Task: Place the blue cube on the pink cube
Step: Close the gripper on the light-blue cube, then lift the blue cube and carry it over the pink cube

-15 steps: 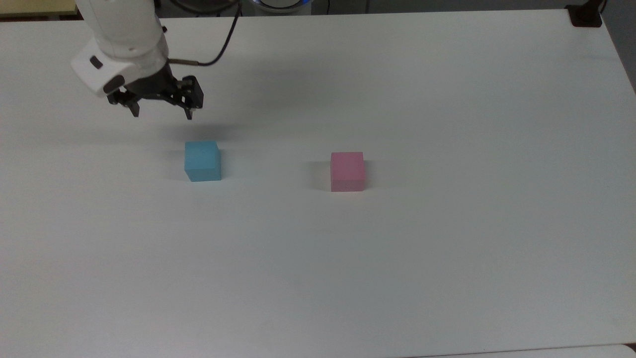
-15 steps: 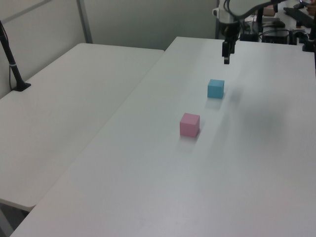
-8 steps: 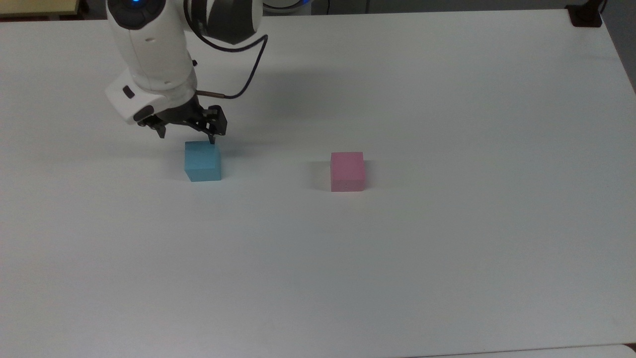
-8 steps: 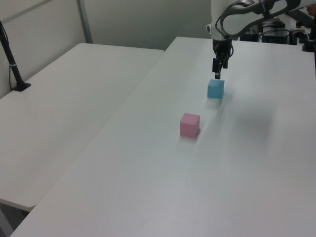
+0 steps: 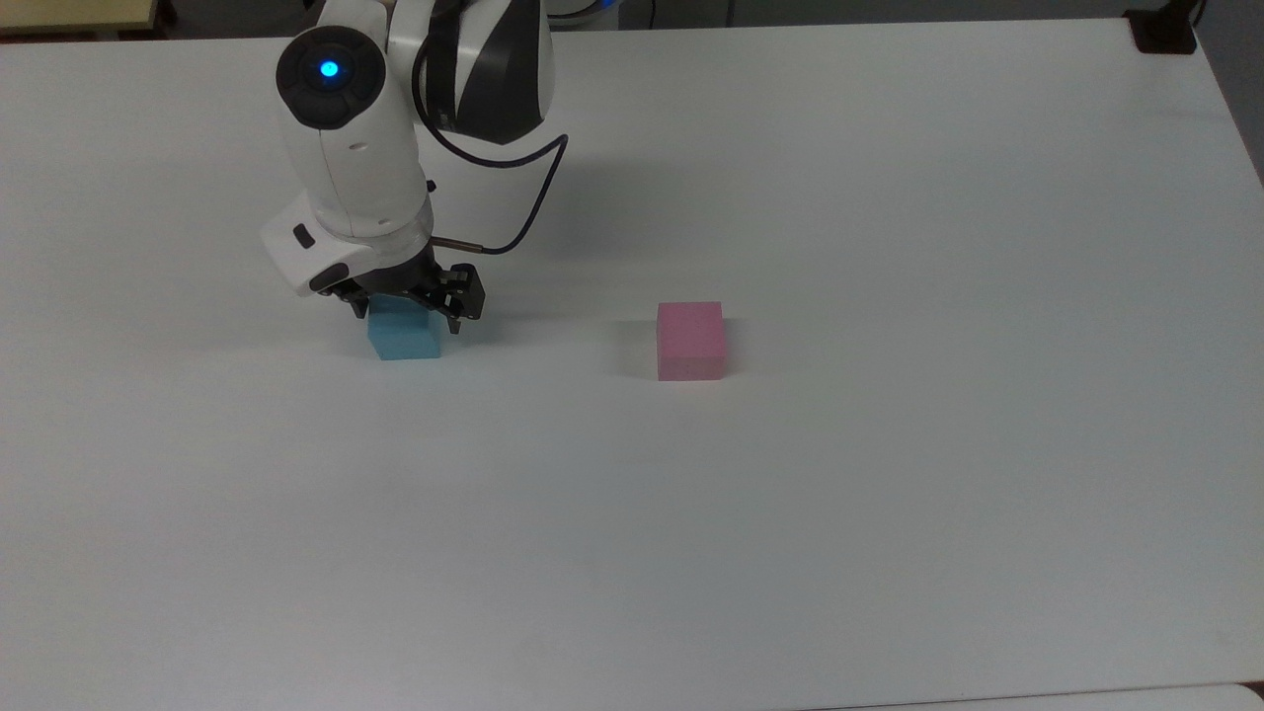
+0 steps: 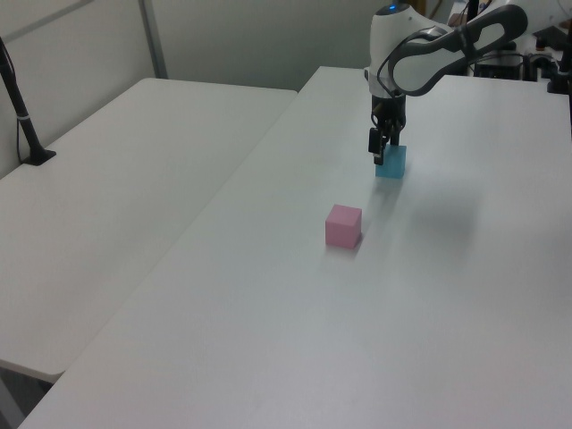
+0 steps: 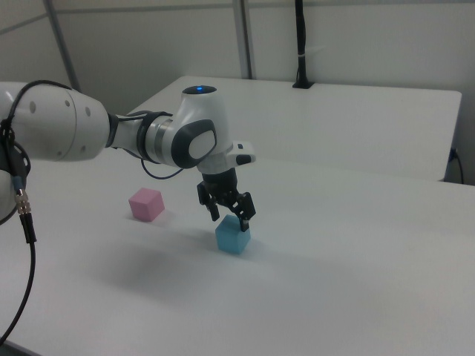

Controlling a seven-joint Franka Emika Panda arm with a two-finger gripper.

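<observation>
My tool (image 5: 407,314) hangs low over the table (image 5: 790,513) with its two dark fingers spread apart, pointing straight down, and the blue cube (image 5: 404,336) sits directly beneath it, its top partly covered by the tool in the top view. In the right view the tool (image 7: 231,216) has one fingertip (image 7: 244,221) at the cube's top edge and the other just past the far side, so the fingers stand astride the upper part of the blue cube (image 7: 232,237) without pressing on it; whether either one touches a face I cannot tell. In the left view the tool (image 6: 382,152) overlaps the near top corner of the blue cube (image 6: 392,163), which rests flat on the table. Behind the tool my white wrist (image 5: 346,168) rises with a blue light on its top, and a dark cable (image 5: 528,212) loops away from it. Off to the tool's side, toward the top view's right, the pink cube (image 5: 690,341) stands alone on the table, well apart from the blue one, its top bare
</observation>
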